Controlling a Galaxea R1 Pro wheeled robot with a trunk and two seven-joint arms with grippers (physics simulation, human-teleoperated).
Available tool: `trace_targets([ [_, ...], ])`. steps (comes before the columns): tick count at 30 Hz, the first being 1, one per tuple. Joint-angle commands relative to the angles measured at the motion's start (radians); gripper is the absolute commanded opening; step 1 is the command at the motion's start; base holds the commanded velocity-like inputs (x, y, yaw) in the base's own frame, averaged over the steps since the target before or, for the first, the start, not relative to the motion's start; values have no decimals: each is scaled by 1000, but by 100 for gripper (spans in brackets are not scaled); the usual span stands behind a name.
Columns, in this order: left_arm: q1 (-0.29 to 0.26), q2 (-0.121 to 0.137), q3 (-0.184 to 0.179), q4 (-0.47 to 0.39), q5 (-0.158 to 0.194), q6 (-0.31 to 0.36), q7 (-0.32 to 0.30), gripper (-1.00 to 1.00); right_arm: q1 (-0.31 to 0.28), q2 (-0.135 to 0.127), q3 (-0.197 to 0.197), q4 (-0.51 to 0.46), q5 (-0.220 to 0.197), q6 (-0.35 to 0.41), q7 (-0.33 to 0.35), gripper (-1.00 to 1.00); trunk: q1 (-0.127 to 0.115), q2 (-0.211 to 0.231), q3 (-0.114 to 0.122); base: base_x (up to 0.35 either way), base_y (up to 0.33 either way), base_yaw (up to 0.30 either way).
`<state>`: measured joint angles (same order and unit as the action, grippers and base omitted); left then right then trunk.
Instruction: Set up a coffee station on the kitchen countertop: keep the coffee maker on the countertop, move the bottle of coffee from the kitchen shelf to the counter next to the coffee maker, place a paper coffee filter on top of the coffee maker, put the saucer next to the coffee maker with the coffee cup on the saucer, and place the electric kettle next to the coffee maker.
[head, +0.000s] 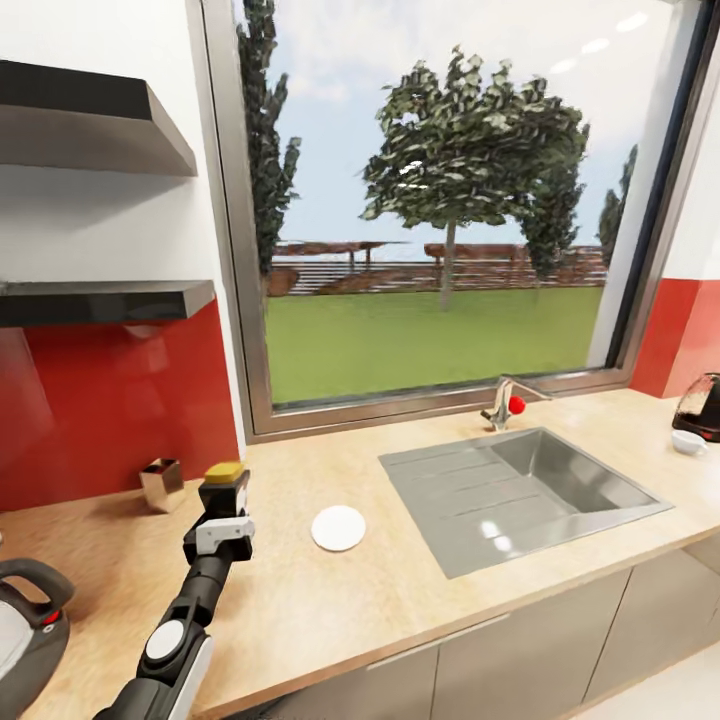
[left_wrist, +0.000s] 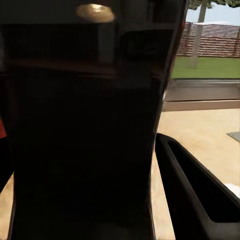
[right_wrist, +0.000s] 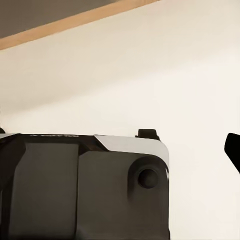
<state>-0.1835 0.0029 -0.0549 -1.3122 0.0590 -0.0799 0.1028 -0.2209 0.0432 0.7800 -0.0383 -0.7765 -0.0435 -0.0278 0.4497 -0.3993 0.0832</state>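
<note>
You've got it: your left pincer (head: 225, 497) is clenched on the small dark jar with the yellowish top (head: 225, 473), the bottle of coffee. In the left wrist view the jar's dark body (left_wrist: 80, 150) sits right between the jaws, with one black finger (left_wrist: 192, 190) pressed alongside it. It's over the long light wood-look countertop (head: 300, 600), between the small shiny metal cup (head: 163, 484) and the flat round white saucer (head: 338, 527). I can't tell whether its base is touching the slab.

For handling, I'd judge this jar as rigid, smooth-sided and probably breakable, and light enough for one arm. A slick wall like that can slip, so hold it at mid-body and keep it upright. Don't pinch the lid.

The pale shape with a black handle and a small red dot at your near left (head: 30, 620) looks like the electric kettle seen from above, but it's cut off by the frame, so treat that as a guess. Far right, by the red wall panel, there's a dark translucent rounded vessel (head: 702, 405), likely the coffee maker, with something small and white (head: 688, 441) just beside it.

The counter is flat and open around the jar. The steel sink (head: 520, 490) with its tap sits under the big window, well clear of your arm. The thin dark grey shelf (head: 100, 300) hangs up on the left wall under a thicker board (head: 80, 120).

As for your right pincer — I cannot tell whether it's released or clenched.
</note>
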Motion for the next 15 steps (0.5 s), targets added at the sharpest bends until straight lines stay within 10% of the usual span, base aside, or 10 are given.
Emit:
trace_targets([
  [1,-1,0,-2,1,3,-4,5,-100,0,0,9,0,-9,-3,-3,100,0,-1,0,0,0,277],
  [15,-1,-1,-5,2,2,-5,5,-100,0,0,8,0,-10,-3,-4,100,0,-1,0,0,0,68],
])
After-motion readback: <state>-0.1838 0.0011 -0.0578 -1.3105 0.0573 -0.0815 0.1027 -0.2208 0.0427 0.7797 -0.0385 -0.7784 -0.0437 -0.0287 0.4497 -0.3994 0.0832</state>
